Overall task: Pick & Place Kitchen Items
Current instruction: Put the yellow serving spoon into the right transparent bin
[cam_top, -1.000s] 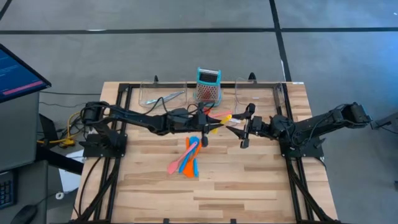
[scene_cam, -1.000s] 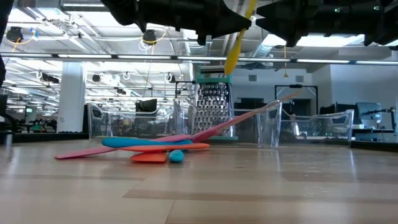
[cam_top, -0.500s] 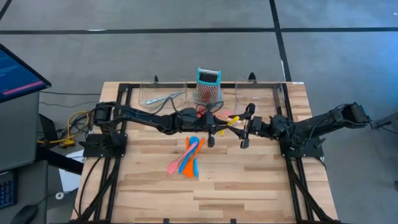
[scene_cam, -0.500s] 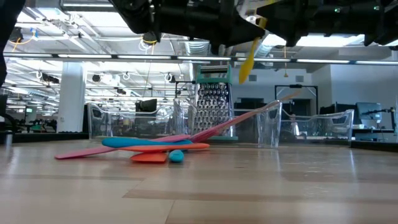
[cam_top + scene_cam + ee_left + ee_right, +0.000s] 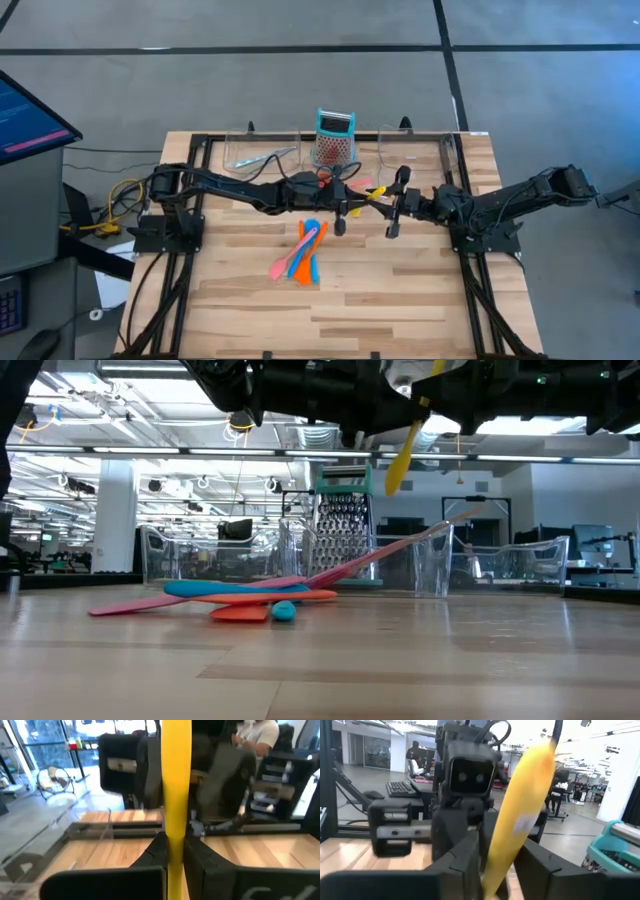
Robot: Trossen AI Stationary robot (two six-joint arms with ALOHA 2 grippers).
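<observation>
A yellow utensil [image 5: 366, 197] hangs in the air above the table's middle, between my two grippers. My left gripper [image 5: 175, 849] is shut on it and shows in the high view [image 5: 347, 206]. My right gripper [image 5: 501, 855] faces it from the right [image 5: 387, 201], open, with a finger close on either side of the yellow utensil [image 5: 520, 820]; I cannot tell whether they touch it. Orange, blue and pink utensils [image 5: 303, 252] lie in a pile on the table below. Silvery tongs [image 5: 262, 158] lie in the far left clear tray. My left gripper pinches the yellow utensil's flat handle [image 5: 175, 832] between its two fingers, partway along its length. The fingers come level from the table's left. The utensil is lifted clear and slants [image 5: 405, 450], its lower end below the fingers and its upper part rising toward my right gripper.
A teal-topped grater [image 5: 335, 137] stands at the far middle between two clear trays [image 5: 415, 148]. A long pink utensil [image 5: 385, 552] leans on a tray's edge. The near half of the wooden table [image 5: 400, 300] holds nothing but the pile. People sit in the room behind.
My left gripper has carried the yellow utensil toward the table's right, up to my right gripper. The utensil has kept about the same steep slant. In the last half second both arms have kept nearly still.
</observation>
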